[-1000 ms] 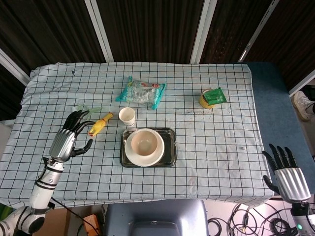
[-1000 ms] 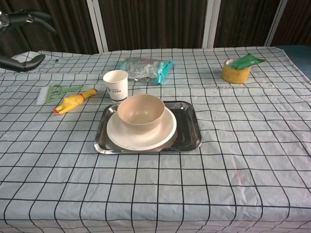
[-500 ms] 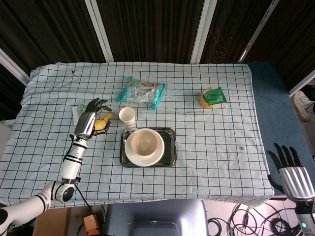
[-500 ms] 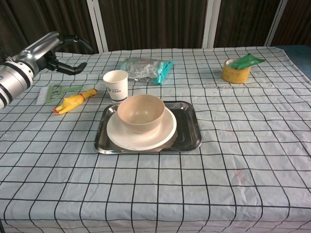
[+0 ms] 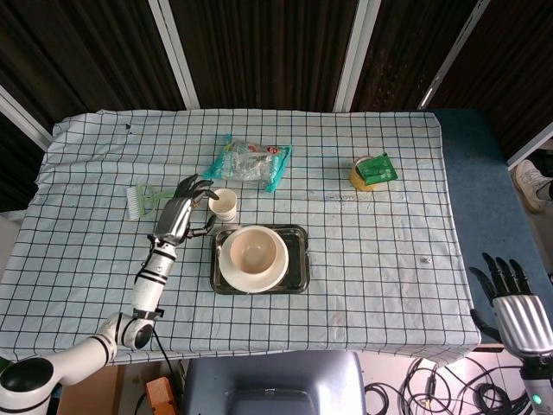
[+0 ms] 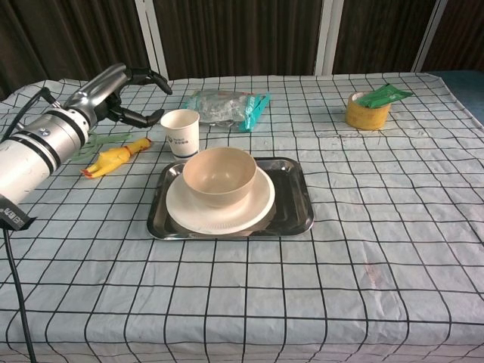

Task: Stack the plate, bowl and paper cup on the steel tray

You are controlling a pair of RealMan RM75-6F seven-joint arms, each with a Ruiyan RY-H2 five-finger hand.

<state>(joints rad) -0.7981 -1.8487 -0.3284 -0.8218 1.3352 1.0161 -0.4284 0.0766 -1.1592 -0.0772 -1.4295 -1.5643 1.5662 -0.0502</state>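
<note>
Since a second ago, our left hand [image 5: 183, 214] has travelled from the near-left part of the table toward the paper cup [image 5: 224, 205] and now hovers just to the cup's left, fingers spread and curved toward it, holding nothing. In the chest view the same hand [image 6: 125, 94] sits beside the cup [image 6: 181, 133] with the thumb tip right at the cup's rim — we see no clear contact. Our right hand [image 5: 514, 307] has hardly shifted; it stays off the table's near-right corner, fingers spread and empty.

We find the steel tray [image 5: 300, 252] near the middle of the checked tablecloth [image 5: 389, 259], with the plate [image 5: 233, 278] lying on it and the bowl [image 5: 253, 251] sitting upright on the plate. The cup stands upright on the cloth, just beyond the tray's far-left corner, close to it but not on it.

Left of the cup lies a yellow toy [image 6: 113, 158], fully covered by our hand and forearm in the head view, and further left a small green brush [image 5: 138, 198]. Beyond the cup rests a clear snack bag [image 5: 249, 162] — and toward the far right a yellow tape roll [image 5: 363, 177] with a green packet [image 5: 377, 169] on top.
</note>
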